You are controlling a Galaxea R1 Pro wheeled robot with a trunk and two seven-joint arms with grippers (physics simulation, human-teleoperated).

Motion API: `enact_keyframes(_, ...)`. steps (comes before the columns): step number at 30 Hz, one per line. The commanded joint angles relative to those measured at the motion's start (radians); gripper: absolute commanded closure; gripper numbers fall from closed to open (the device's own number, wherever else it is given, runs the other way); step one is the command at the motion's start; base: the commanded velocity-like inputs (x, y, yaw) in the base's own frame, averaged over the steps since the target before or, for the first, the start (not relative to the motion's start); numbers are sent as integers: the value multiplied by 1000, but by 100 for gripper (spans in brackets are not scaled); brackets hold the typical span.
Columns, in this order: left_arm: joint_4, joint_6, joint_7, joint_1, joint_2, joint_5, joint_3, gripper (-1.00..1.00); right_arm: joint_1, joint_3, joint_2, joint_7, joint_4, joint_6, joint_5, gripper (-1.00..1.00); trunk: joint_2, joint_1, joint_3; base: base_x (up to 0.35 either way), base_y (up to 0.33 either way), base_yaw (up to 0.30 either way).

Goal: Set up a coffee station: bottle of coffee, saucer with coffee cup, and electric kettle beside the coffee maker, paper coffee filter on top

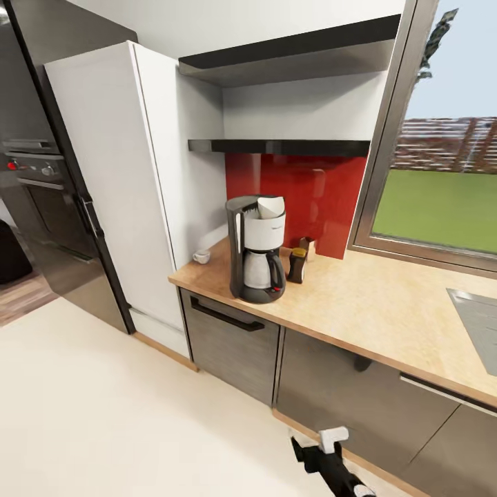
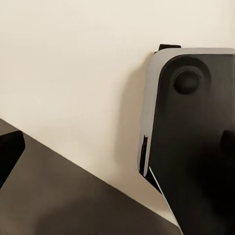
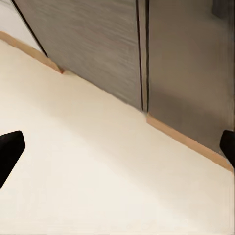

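The black and white coffee maker (image 1: 255,252) stands near the left end of the wooden countertop (image 1: 386,304). A white paper filter (image 1: 270,206) sits in its top. Right beside it, on the window side, stands the dark coffee bottle (image 1: 297,265) with a yellow label. A small white cup (image 1: 201,257) rests at the counter's left corner by the tall cabinet; a saucer under it cannot be made out. The kettle is out of view. My right gripper (image 3: 117,147) hangs open over the floor before the cabinet fronts. My left gripper (image 2: 117,144) is open beside the robot's base.
A small brown box (image 1: 308,246) stands behind the bottle against the red backsplash. Two black shelves (image 1: 276,146) hang above. The tall white cabinet (image 1: 117,186) and an oven (image 1: 41,207) are to the left, and a metal sink and window to the right. My right arm (image 1: 330,459) points towards the base cabinets.
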Motion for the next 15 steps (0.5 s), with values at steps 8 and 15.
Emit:
enact_keyframes(8, -2, -1, -1, 1, -8, 10, -4, -100, 116, 8, -11, -237, 3, 295, -8, -100, -1, 0, -1, 0, 0, 0)
enact_keyframes(15, -1, 0, -2, 1, -11, -38, -2, -100, 170, 8, -41, -249, 0, 470, -9, -100, -1, 0, -1, 0, 0, 0)
